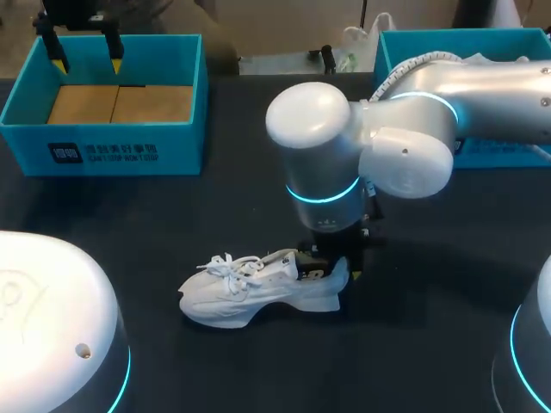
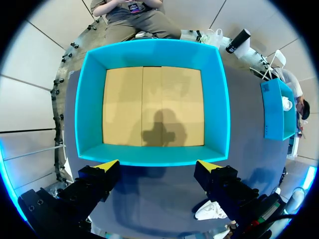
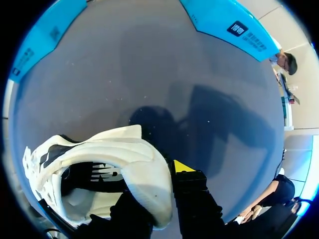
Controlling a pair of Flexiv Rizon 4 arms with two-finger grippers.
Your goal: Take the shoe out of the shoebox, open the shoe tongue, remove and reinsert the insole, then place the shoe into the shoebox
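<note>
We judge the first step done: the shoe is out of the shoebox and lies on its sole about midway along the worktop, nearer the near edge, with its toe toward the left edge. Our right claw is at the heel. In the right wrist view one yellow-tipped finger presses the outside of the heel, and the other seems to go down inside the collar. We therefore read the claw as clenched on the heel wall, holding the shoe steady. Our left claw hangs released over the shoebox at the far left corner, with nothing between its fingers and only the box's brown floor under it.

The step in hand, as we judge it, is opening the tongue. That calls for the left arm to travel from the far left corner to the shoe and come down at the laces. There it would draw the tongue up and forward after the right claw lets go of the heel. We cannot make out the tongue itself or how tight the laces sit, so the approach needs care. The insole is not plain to us either.

Counted:
- one shoe
- two blue boxes, the shoebox and a second box at the far right corner
- two claws
</note>
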